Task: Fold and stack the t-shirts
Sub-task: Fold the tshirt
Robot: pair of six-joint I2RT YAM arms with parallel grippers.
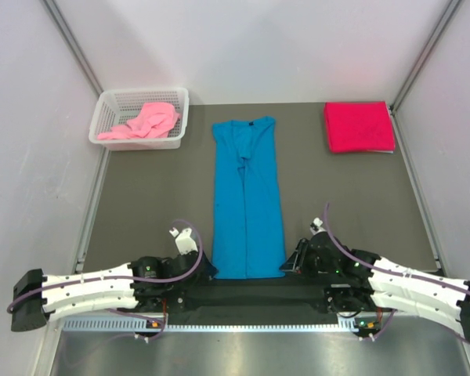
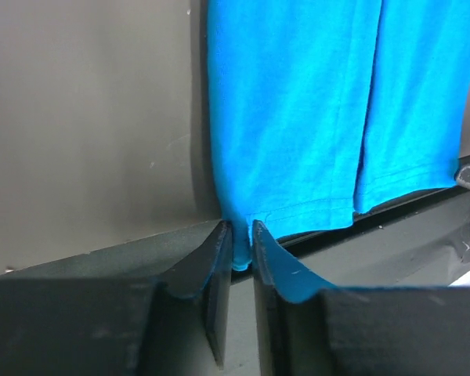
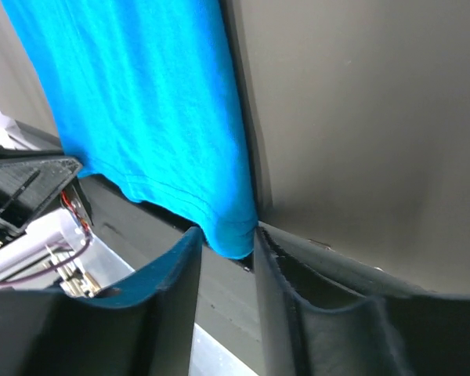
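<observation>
A bright blue t-shirt (image 1: 247, 204) lies folded into a long narrow strip down the middle of the mat, with its dark collar at the far end. My left gripper (image 1: 206, 269) (image 2: 241, 227) is slightly open around the near left hem corner of the blue t-shirt (image 2: 298, 102). My right gripper (image 1: 290, 265) (image 3: 227, 233) is partly open around the near right hem corner of the blue t-shirt (image 3: 141, 102), and the cloth fills the gap between its tips. A crimson t-shirt (image 1: 358, 127) lies folded at the back right. A pink t-shirt (image 1: 141, 121) is bunched in the basket.
The white mesh basket (image 1: 183, 117) stands at the back left corner of the dark mat (image 1: 149, 196). A black crossbar (image 1: 251, 296) runs along the near edge between the arm bases. White walls and slanted metal posts close in both sides.
</observation>
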